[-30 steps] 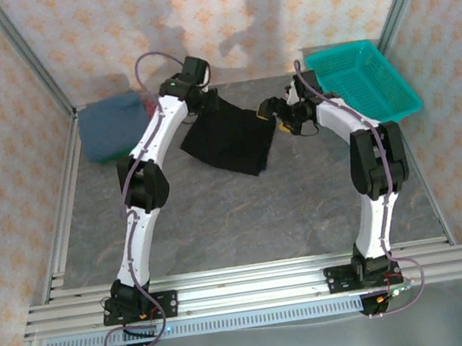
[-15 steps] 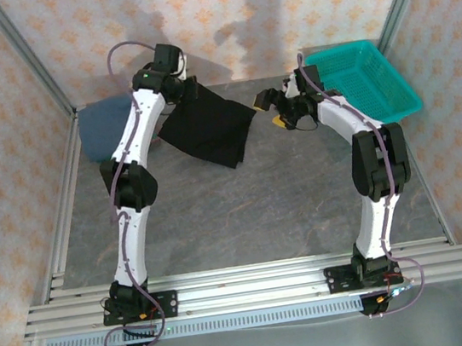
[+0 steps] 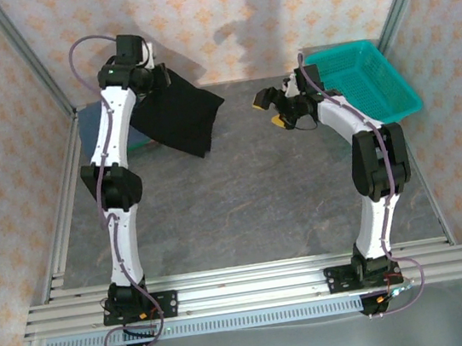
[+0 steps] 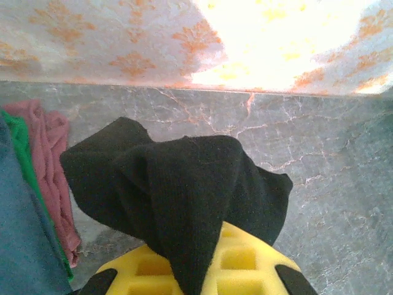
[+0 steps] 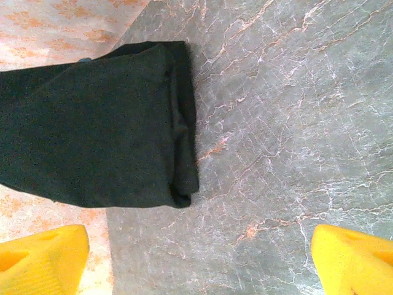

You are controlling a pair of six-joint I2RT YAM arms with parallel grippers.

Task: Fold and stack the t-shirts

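Black t-shirt [image 3: 176,119], folded and hanging from your clenched left tool [image 3: 151,74] over the table's [image 3: 251,196] far-left corner: lower it squarely onto the shirt stack [image 4: 15,233] before releasing, while your right tool [image 3: 269,109] hovers spread and empty.

text: none legible | labels: none | brands: none | numbers: none | signs: none

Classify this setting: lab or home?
Probably a lab robot cell, not a home: aluminium rail frame around a marble-look table, wallpaper-print panels as walls, and a black t-shirt and teal basket as props.
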